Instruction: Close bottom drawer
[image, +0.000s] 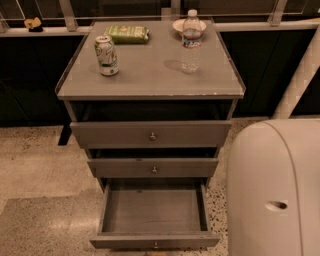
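Note:
The grey cabinet (150, 75) has three drawers, all partly out. The bottom drawer (154, 210) is pulled out the farthest; its plain grey box is open and empty, and its thin front panel with a small round knob (156, 245) sits at the bottom edge of the camera view. The middle drawer (153, 168) and top drawer (151, 134) stick out less. My gripper is out of view; only a white rounded part of my arm (275, 190) shows at the lower right, beside the bottom drawer.
On the cabinet top stand a soda can (106, 55), a water bottle (190, 42), a green packet (127, 33) and a small bowl (177, 25). Speckled floor (40, 190) lies to the left. A white post (300, 80) slants at the right.

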